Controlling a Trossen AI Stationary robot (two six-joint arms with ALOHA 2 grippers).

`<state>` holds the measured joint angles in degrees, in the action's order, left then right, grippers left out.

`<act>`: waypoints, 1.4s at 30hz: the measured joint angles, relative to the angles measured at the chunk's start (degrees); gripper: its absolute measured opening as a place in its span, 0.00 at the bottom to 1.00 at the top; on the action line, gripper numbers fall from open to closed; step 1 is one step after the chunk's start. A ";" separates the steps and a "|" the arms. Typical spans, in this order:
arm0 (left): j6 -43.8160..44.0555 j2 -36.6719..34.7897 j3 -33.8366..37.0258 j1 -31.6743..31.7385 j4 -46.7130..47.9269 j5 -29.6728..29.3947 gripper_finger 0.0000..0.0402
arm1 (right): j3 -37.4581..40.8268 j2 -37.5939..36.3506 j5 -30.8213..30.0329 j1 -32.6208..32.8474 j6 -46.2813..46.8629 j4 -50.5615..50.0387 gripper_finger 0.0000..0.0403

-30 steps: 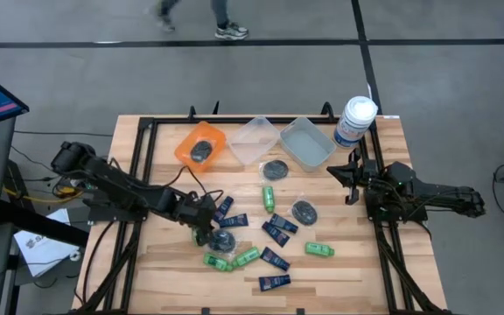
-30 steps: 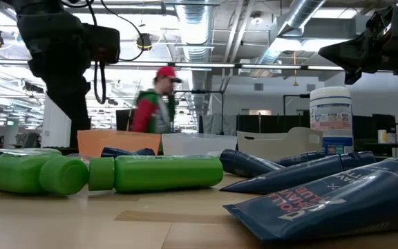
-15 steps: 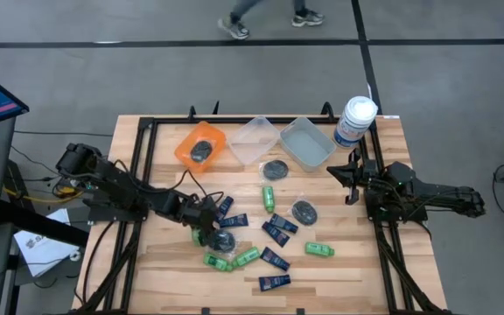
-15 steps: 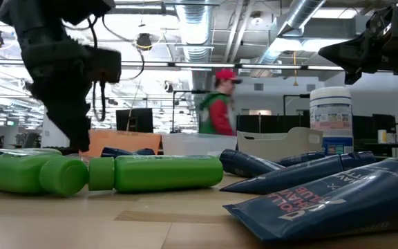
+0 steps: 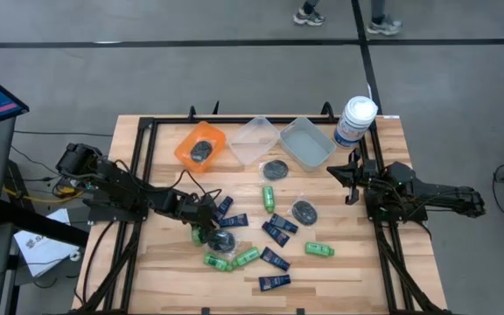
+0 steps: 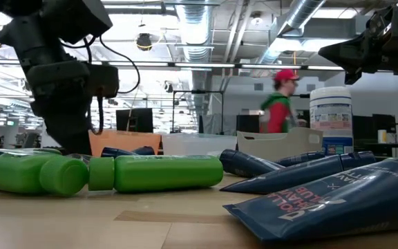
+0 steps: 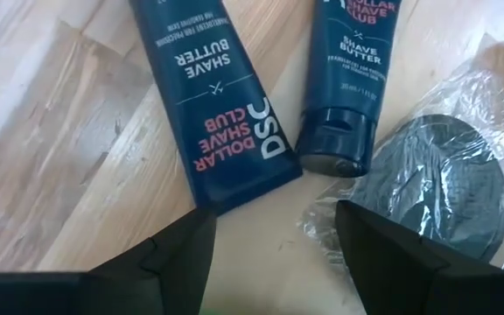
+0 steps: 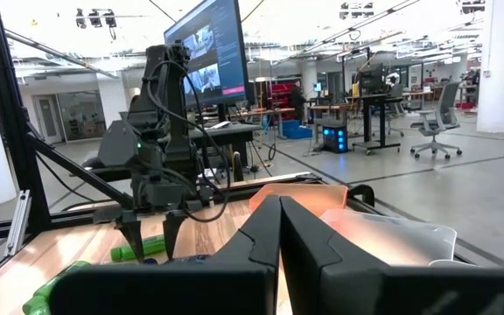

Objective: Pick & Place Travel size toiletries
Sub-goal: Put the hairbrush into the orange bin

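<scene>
While left gripper (image 7: 274,254) hovers open, navy tubes (image 7: 208,96) lie parallel (caps toward it).

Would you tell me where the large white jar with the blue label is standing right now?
In the high view, the white jar stands at the table's far right corner, just beside the grey bin.

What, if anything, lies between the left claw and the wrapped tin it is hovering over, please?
Nothing visible does. The left claw hangs open just above the table, and the wrapped tin lies beside its finger with only clear wrap around it. Two navy tubes lie next to it, not over it.
</scene>
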<state>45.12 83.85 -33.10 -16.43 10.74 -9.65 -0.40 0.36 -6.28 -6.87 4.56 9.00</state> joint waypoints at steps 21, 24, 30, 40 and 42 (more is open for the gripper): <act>-0.15 -0.28 1.48 -0.33 -3.82 3.27 0.58 | 0.01 -0.01 0.00 0.00 0.00 -0.01 0.00; -1.79 -0.26 1.48 -0.59 -4.22 3.63 0.58 | 0.00 -0.02 0.00 0.00 0.00 -0.02 0.00; -2.71 1.56 1.44 -0.57 -6.91 5.27 0.55 | 0.00 0.00 0.00 0.00 0.00 -0.02 0.00; -2.89 2.19 1.44 -0.55 -7.99 6.39 0.33 | 0.00 -0.02 0.00 -0.02 0.00 -0.66 0.00; -2.85 2.21 1.44 -0.58 -8.05 7.37 0.27 | 0.00 -0.02 0.00 -0.02 0.00 -0.91 0.00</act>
<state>42.28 86.06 -31.66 -17.00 2.68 -2.28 -0.40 0.34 -6.28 -6.90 4.56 8.09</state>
